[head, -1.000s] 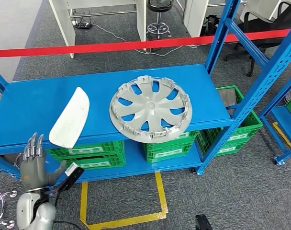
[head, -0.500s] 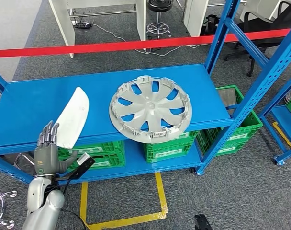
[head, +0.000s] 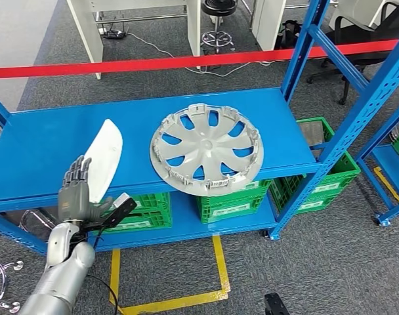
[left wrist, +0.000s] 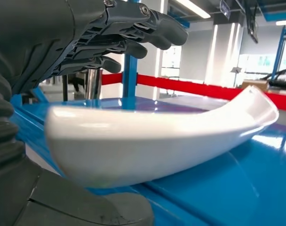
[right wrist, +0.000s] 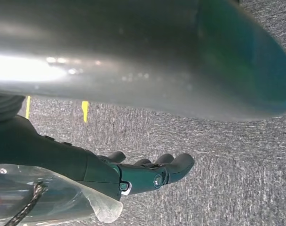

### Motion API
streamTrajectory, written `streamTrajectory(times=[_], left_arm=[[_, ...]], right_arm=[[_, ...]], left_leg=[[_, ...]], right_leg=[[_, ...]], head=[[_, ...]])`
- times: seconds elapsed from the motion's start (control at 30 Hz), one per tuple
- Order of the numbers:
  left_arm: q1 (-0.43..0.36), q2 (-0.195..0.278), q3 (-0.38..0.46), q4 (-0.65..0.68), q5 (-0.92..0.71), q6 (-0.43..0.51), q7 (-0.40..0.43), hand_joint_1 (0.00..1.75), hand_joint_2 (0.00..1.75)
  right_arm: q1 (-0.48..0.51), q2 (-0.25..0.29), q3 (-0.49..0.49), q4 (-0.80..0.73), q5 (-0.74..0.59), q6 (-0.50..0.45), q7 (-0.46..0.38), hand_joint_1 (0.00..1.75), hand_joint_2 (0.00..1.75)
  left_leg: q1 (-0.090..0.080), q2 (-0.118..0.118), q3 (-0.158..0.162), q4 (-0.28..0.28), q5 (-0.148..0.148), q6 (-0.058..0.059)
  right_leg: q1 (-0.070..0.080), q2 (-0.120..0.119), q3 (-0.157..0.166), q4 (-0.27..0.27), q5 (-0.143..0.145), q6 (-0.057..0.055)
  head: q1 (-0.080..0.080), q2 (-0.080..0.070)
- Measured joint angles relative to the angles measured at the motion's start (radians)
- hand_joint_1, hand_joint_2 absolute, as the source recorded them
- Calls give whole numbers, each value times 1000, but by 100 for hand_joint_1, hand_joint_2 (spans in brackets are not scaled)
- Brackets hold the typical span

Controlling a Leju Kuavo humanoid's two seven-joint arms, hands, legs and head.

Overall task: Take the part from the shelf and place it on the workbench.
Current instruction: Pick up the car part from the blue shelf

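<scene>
A white curved part [head: 102, 157] lies on the left of the blue shelf [head: 34, 147]; its near end overhangs the front edge. My left hand [head: 75, 193] is at that near end with fingers spread. In the left wrist view the fingers [left wrist: 134, 28] hover above the white part [left wrist: 152, 146] and the thumb [left wrist: 81, 207] lies below it, with gaps on both sides. A silver wheel cover [head: 206, 149] lies on the shelf to the right. My right hand [right wrist: 148, 174] hangs over grey floor, fingers extended and holding nothing.
Green crates [head: 227, 203] stand on the lower shelf level, and another green crate [head: 331, 177] sits at the right. Blue rack uprights [head: 336, 131] rise on the right. A red tape barrier [head: 188, 62] runs behind the shelf. Yellow floor marking [head: 172, 298] lies in front.
My left hand has risen and moved right and forward, from below the shelf's front edge to the near end of the white part. The part and wheel cover have not moved.
</scene>
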Motion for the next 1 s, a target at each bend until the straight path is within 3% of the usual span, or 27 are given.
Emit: streamTrajectory(times=[0.2,0.63,0.67,0.77,0.8,1.0], left_arm=[[-42,19,-9,85,-59,0,62,0,175],[-72,25,-25,188,9,0,40,4,175],[-72,24,-25,196,12,0,39,20,175],[-75,23,-25,214,19,0,34,145,175],[-76,22,-25,221,23,0,32,173,175],[-88,19,-25,250,37,1,27,175,175]], right_arm=[[7,-17,-1,3,-16,-1,2,0,0],[8,-28,-1,4,-21,-1,3,0,0],[8,-28,-1,4,-22,-1,3,0,0],[6,-28,-1,4,-22,-1,5,0,0],[6,-28,-1,4,-21,-1,6,0,0],[0,-28,-1,4,-21,0,8,0,0]], left_leg=[[0,0,0,0,0,0],[0,0,0,0,0,0],[0,0,0,0,0,0],[0,0,0,0,0,0],[0,0,0,0,0,0],[0,0,0,0,0,0]], right_leg=[[0,0,0,0,0,0],[0,0,0,0,0,0],[0,0,0,0,0,0],[0,0,0,0,0,0],[0,0,0,0,0,0],[0,0,0,0,0,0]], head=[[0,0],[0,0],[0,0],[0,0],[0,0],[0,0]])
